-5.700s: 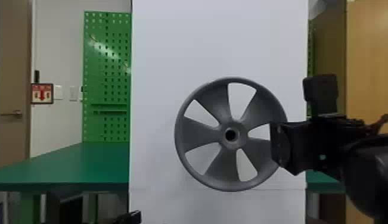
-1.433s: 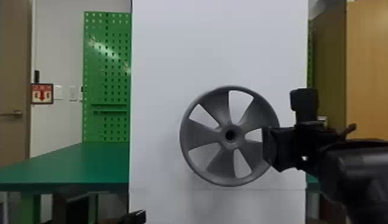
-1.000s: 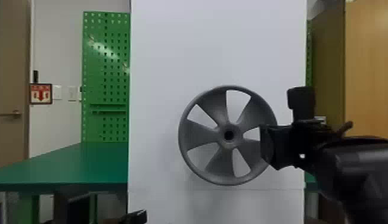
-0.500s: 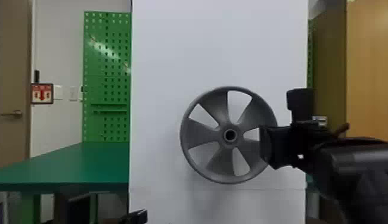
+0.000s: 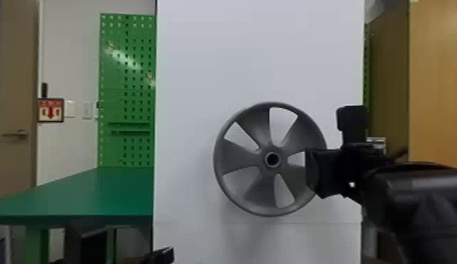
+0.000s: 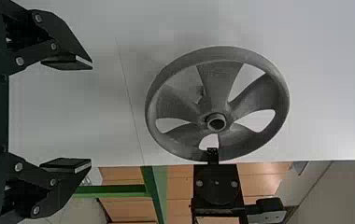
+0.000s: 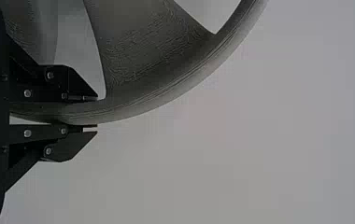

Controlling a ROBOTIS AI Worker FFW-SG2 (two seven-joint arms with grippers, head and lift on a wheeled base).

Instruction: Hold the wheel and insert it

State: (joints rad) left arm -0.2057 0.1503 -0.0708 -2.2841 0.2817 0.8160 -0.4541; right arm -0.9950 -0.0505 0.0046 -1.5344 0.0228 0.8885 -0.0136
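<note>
There is one wheel (image 5: 217,159) with five blades (image 5: 238,156) and one middle hole (image 5: 272,159), one left gripper (image 5: 165,253) and one right gripper (image 5: 311,170). Far left: one door (image 5: 17,77), one sign (image 5: 51,110).

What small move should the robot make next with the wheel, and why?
Probably ease the wheel gently toward the white panel: the right gripper is shut on its rim, and the hub's hole looks dark and empty.

Over on the left I see a green table (image 5: 94,193), a green pegboard (image 5: 113,94) at its far end, a red-arrow sign (image 5: 51,110) and a door (image 5: 17,77); a wood-toned panel (image 5: 438,87) stands far right.
</note>
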